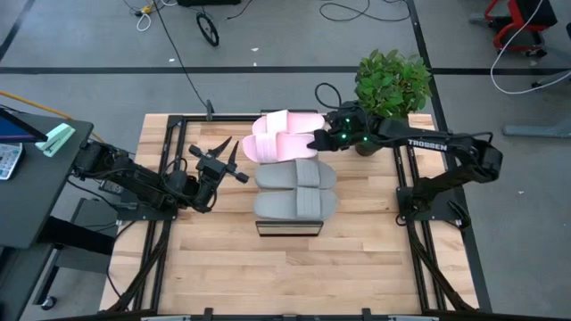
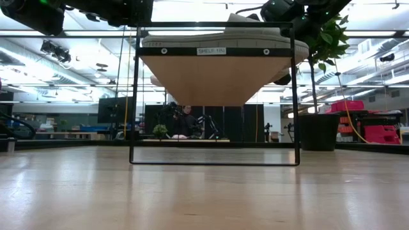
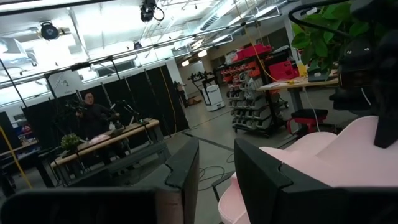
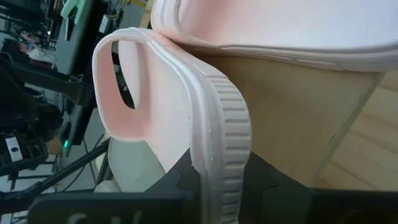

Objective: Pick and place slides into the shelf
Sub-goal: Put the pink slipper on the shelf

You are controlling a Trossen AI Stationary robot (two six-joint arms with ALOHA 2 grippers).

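Observation:
The shelf (image 1: 287, 229) stands mid-table, also seen in the low view (image 2: 214, 96). Two grey slides (image 1: 295, 176) (image 1: 295, 205) lie side by side on its near half. Two pink slides lie on its far half. My right gripper (image 1: 319, 140) reaches in from the right and is shut on the nearer pink slide (image 1: 281, 148). The farther pink slide (image 1: 287, 123) rests on the plank top, also seen in the right wrist view (image 4: 280, 25). My left gripper (image 1: 225, 160) is open and empty, left of the shelf, raised off the table. My right gripper pinches the pink slide's ribbed sole edge between its two fingers (image 4: 270, 180), at the slide's right side. The fingers come slanting down from the table's right. Whether the slide is lifted clear of the plank (image 4: 305, 112), I cannot tell.
A potted plant (image 1: 391, 82) stands at the table's far right, close behind my right arm. The wooden tabletop (image 1: 294, 276) lies bare near the front edge. A person stands far off in the room behind the table (image 2: 187, 120).

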